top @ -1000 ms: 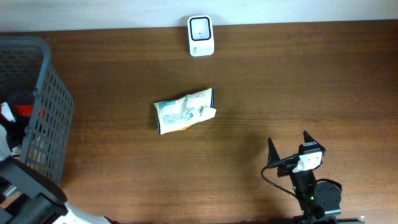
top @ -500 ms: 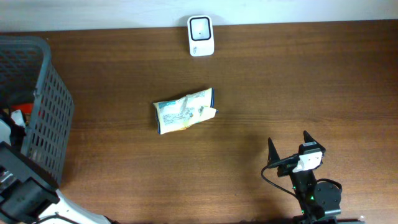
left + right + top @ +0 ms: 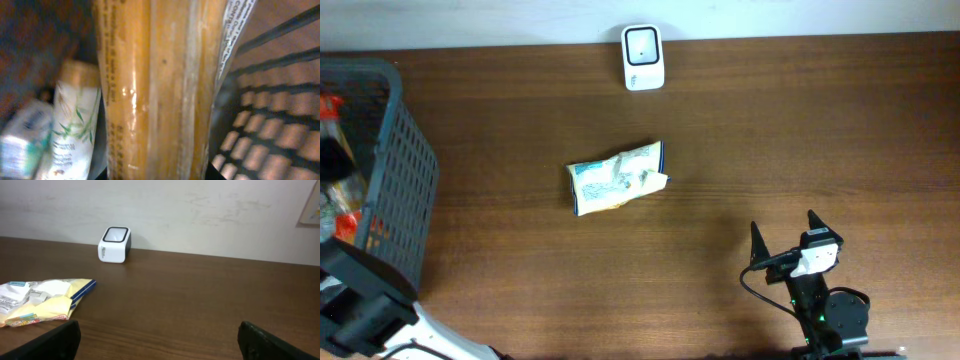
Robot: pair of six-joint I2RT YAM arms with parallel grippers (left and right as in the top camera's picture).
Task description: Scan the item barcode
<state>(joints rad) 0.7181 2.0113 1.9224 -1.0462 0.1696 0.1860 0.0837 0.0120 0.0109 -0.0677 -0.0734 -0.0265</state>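
The yellow packet fills my left wrist view, upright inside the grey basket, right against my left gripper. I cannot tell whether the fingers are clamped on it. A white pack with green leaves lies just beside it, and the basket's mesh wall stands close on the other side. The scanner sits at the table's far edge, well apart, with a crumpled snack bag between. My right gripper rests spread wide and empty. Since a second ago my left arm has shifted in the basket, and the packet has moved too.
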